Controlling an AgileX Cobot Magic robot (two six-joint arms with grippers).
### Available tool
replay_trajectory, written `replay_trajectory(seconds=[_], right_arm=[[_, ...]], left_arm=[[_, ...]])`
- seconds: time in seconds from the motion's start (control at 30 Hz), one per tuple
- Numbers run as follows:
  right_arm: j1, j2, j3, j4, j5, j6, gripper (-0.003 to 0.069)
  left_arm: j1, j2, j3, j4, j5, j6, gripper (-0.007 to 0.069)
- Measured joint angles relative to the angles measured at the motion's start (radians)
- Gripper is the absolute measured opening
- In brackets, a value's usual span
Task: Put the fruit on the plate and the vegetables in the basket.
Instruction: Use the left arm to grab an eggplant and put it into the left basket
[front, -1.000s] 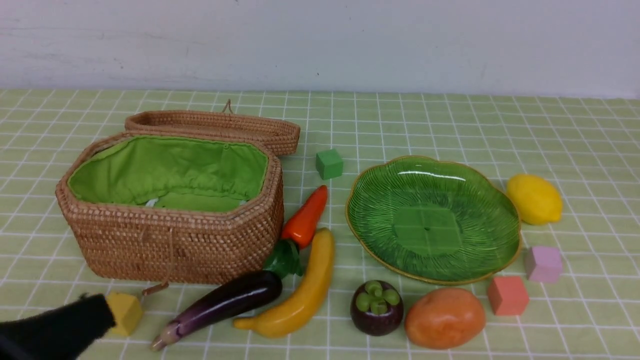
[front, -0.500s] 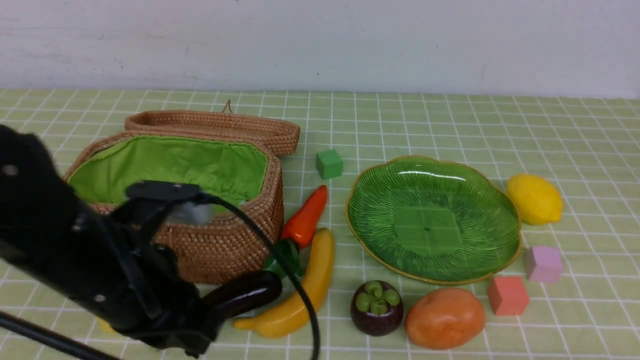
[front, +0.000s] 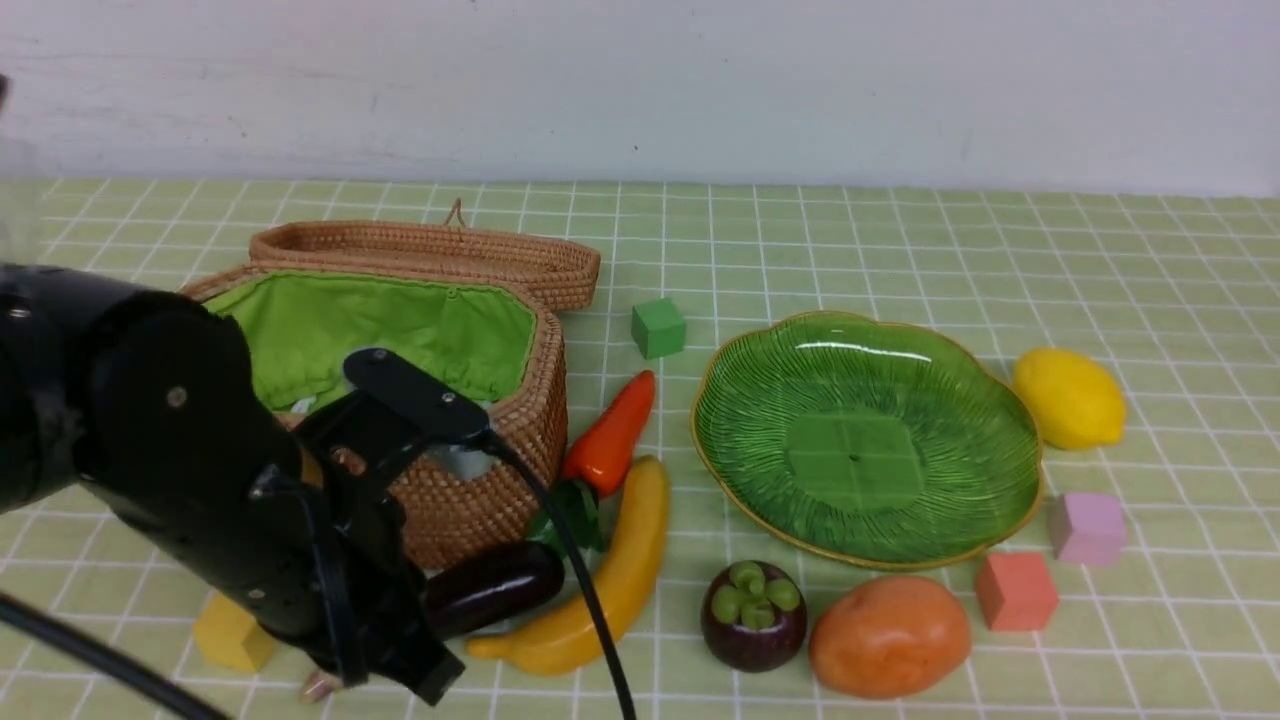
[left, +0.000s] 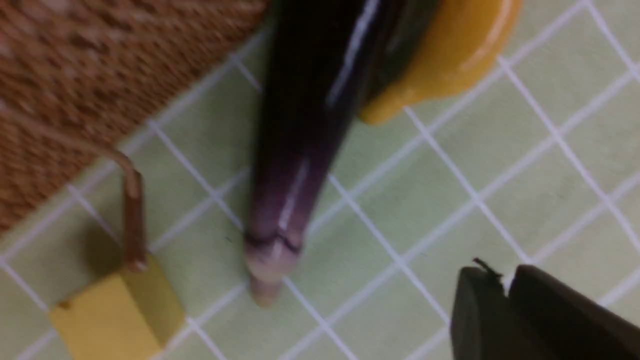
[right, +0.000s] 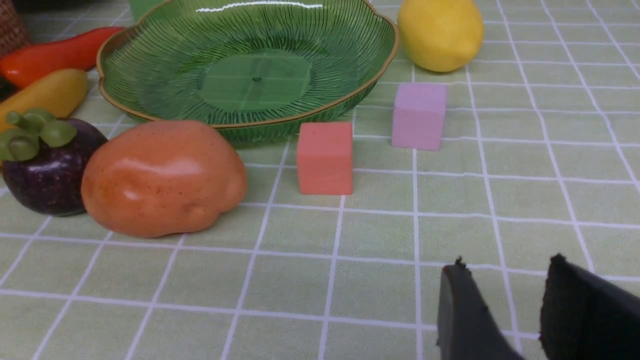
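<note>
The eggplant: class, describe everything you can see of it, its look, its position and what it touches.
The eggplant is a glossy toy, plastic-looking, dark purple fading to pale lilac at its narrow stem end. It lies flat on the checked tablecloth in front of the basket, with the tip of the banana close against its side. The left arm hides its middle in the front view; the left gripper is near the stem end, not touching it.

The green-checked bench (front: 900, 250) is carrying a basket (front: 500, 470), plate (front: 860, 440), banana (front: 625, 570), lemon (front: 1070, 398), mangosteen (front: 753, 615), eggplant (front: 495, 590), carrot (front: 612, 435), potato (front: 888, 635) and 4 cubes (front: 658, 328).
</note>
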Motion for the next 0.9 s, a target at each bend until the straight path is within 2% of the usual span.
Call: replay_trajectory(seconds=[0.03, 0.1, 0.13, 0.17, 0.2, 0.3, 0.4, 0.67, 0.9], right_arm=[[0.0, 0.0, 0.0, 0.0, 0.0, 0.0, 0.024], [0.0, 0.0, 0.0, 0.0, 0.0, 0.0, 0.024], [0.0, 0.0, 0.0, 0.0, 0.0, 0.0, 0.024], [0.0, 0.0, 0.0, 0.0, 0.0, 0.0, 0.024], [0.0, 0.0, 0.0, 0.0, 0.0, 0.0, 0.024], [0.0, 0.0, 0.0, 0.0, 0.0, 0.0, 0.024], [0.0, 0.0, 0.0, 0.0, 0.0, 0.0, 0.024], [0.0, 0.0, 0.0, 0.0, 0.0, 0.0, 0.024], [0.0, 0.0, 0.0, 0.0, 0.0, 0.0, 0.024]], left_arm=[[0.0, 0.0, 0.0, 0.004, -0.003, 0.0, 0.015], [0.0, 0.03, 0.0, 0.055, -0.039, -0.009, 0.0315], [0.0, 0.043, 0.0, 0.079, -0.053, -0.017, 0.0376], [0.0, 0.045, 0.0, 0.083, -0.056, -0.017, 0.0387], [0.0, 0.06, 0.0, 0.111, -0.083, -0.033, 0.0468], [0.0, 0.106, 0.0, 0.155, -0.117, -0.057, 0.0538], [0.0, 0.144, 0.0, 0.183, -0.128, -0.073, 0.0542], [0.0, 0.248, 0.0, 0.3, -0.185, -0.17, 0.0486], [0.0, 0.293, -0.001, 0.324, -0.223, -0.182, 0.0478]])
